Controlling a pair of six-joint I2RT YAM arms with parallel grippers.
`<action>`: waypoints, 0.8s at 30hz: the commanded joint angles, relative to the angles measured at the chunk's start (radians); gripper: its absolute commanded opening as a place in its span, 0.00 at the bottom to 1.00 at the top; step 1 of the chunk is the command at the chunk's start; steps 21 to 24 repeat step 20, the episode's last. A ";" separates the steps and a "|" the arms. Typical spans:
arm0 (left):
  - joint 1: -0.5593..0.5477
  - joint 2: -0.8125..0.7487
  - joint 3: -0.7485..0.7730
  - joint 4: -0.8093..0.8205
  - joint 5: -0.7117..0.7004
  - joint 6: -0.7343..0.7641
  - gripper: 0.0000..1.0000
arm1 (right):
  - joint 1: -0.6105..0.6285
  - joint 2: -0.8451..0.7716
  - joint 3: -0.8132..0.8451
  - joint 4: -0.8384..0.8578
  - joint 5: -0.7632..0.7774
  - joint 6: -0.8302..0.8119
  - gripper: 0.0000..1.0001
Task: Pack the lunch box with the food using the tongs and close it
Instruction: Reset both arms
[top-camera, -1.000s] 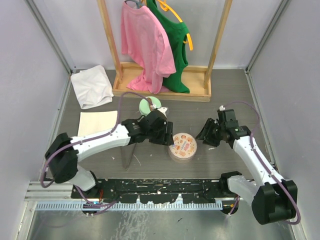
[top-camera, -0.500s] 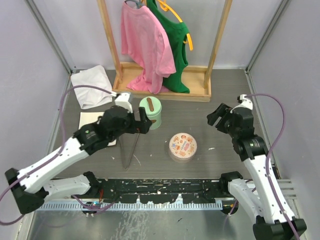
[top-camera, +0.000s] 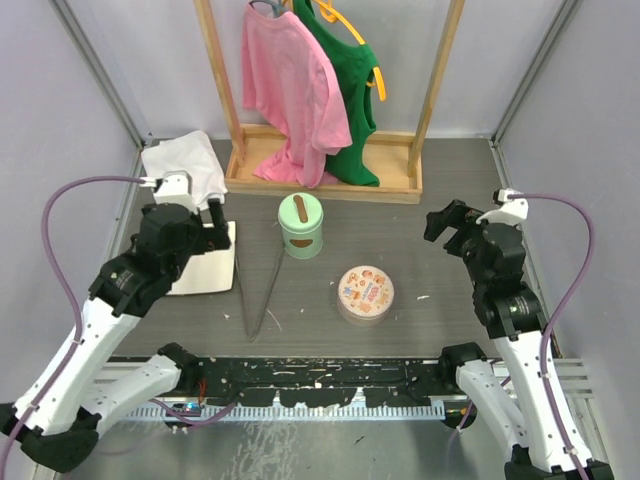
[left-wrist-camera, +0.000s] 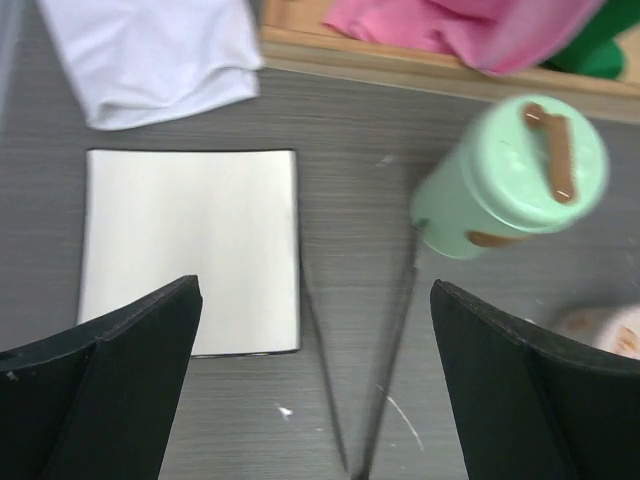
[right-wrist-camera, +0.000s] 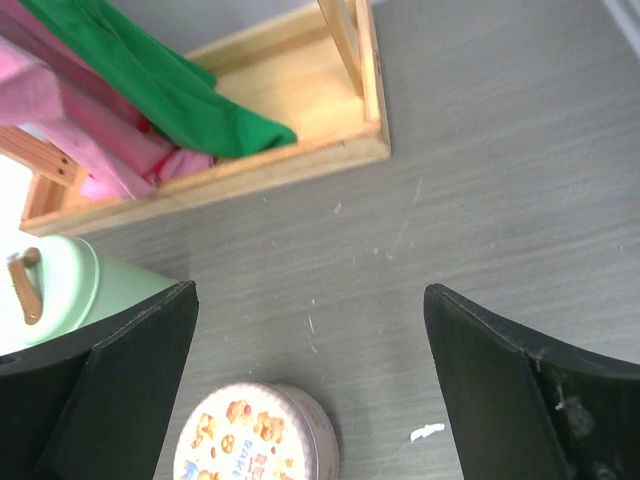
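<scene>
The lunch box (top-camera: 365, 292) is a round tin with a cartoon-printed lid, lid on, at the table's middle; it also shows in the right wrist view (right-wrist-camera: 255, 440). The thin dark tongs (top-camera: 251, 326) lie flat to its left in a narrow V, joined end nearest the arm bases, to the right of my left gripper (left-wrist-camera: 313, 285). No food shows in any view. My left gripper (top-camera: 205, 228) hangs open and empty above the table's left side. My right gripper (top-camera: 445, 218) hangs open and empty to the right of the tin, high over bare table (right-wrist-camera: 309, 288).
A mint-green canister (top-camera: 300, 225) with a brown handle stands behind the tongs. A white paper sheet (top-camera: 205, 262) lies left of them, with a white cloth (top-camera: 180, 165) behind it. A wooden rack (top-camera: 320, 185) with pink and green shirts fills the back.
Both grippers were at the round tin a second ago. They have let go, opened wide and drawn back, the left arm up to the left and the right arm up to the right.
</scene>
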 joint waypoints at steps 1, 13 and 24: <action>0.224 -0.038 0.065 -0.039 0.061 0.068 0.98 | -0.001 -0.090 0.017 0.238 -0.001 -0.118 1.00; 0.640 -0.037 0.237 -0.144 0.264 -0.005 0.98 | -0.001 0.157 0.433 -0.049 0.078 -0.209 1.00; 0.640 -0.077 0.246 -0.144 0.285 -0.004 0.98 | -0.001 0.163 0.463 -0.051 0.131 -0.165 1.00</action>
